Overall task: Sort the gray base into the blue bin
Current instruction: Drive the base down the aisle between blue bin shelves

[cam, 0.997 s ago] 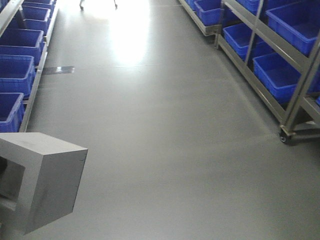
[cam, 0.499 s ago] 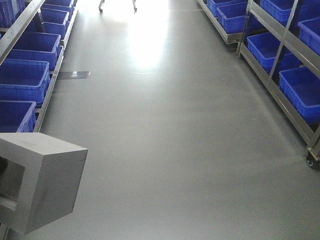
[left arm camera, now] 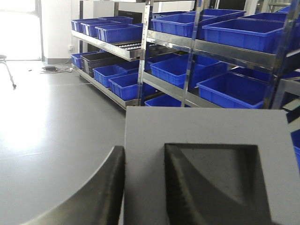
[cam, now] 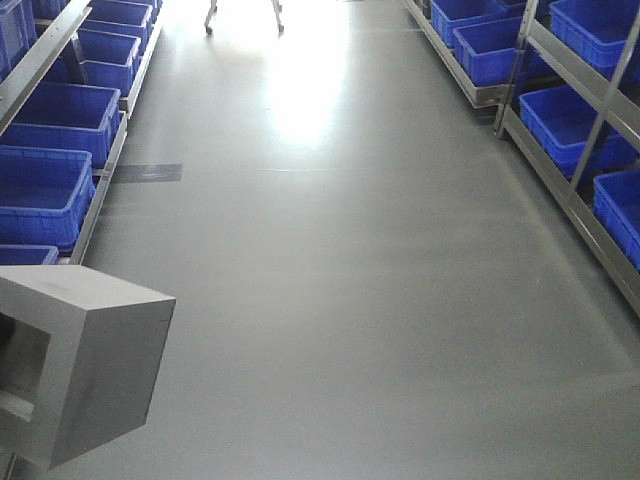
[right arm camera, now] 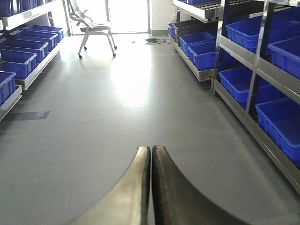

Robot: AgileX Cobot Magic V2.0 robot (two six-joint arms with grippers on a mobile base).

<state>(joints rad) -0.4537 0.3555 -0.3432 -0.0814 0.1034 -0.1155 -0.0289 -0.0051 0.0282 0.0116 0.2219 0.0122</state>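
As left hand (left arm camera: 143, 187) pinches its wall, gray base (left arm camera: 206, 126) recess faces wrist cam.

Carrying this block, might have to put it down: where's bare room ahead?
The grey floor aisle between the left rack and right rack is bare up to the chair. Both racks are packed with blue bins.

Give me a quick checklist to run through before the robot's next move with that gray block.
1. Grip on gray base: ok; left gripper clamps one wall, with one finger inside the recess.
2. right gripper free: ok; shut and empty.
3. Path ahead: ok; the floor is bare, with a chair only at the far end.
4. Destination picked out: cannot tell; look-alike blue bins line both racks.
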